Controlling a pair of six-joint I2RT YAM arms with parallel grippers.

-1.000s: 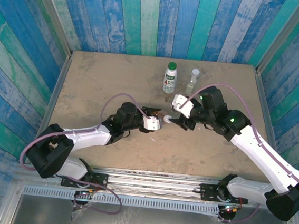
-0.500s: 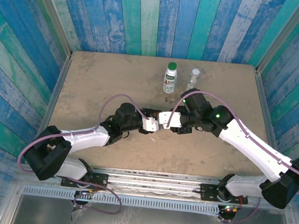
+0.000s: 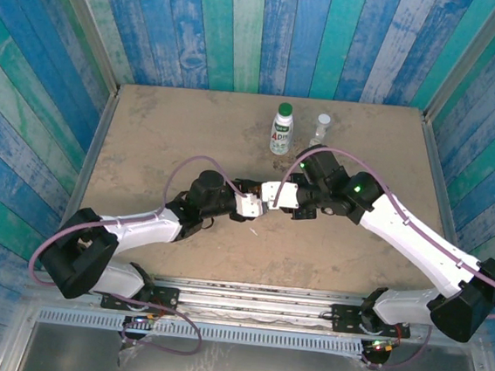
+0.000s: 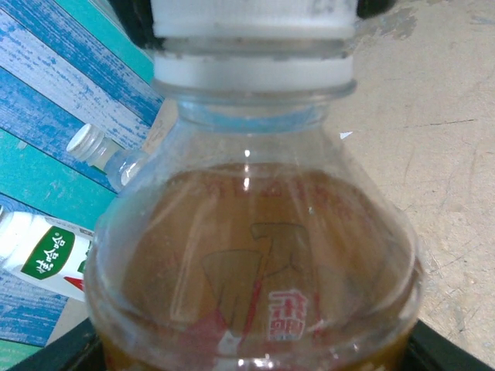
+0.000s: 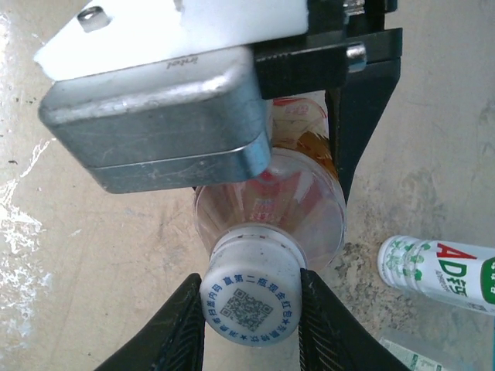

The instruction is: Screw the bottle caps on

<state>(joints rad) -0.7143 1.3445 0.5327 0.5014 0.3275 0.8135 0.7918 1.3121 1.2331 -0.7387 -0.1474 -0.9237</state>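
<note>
White cap [image 5: 249,297] sits on the neck of the amber bottle [image 5: 302,205], printed face toward the right wrist camera.

- Right hand [image 5: 251,325]: a finger presses the cap's rim on each side, so it is clenched on the cap.
- Left hand [image 3: 253,202]: grasping the amber bottle around its body, apparently held above the table [image 3: 165,134] near its middle.
- Axis: the bottle is tilted neck-up, base in the left hand, neck pointing straight at your right hand. The right hand comes from above, the left from the side.
- Judgement: the twist depends on your right wrist rolling about the bottle's axis. Any offset would likely cock the cap on the thread.
- Thread engagement: cannot tell.
- Far side, well apart: white bottle [image 3: 281,129] and clear bottle [image 3: 321,131], both upright and capped.
</note>
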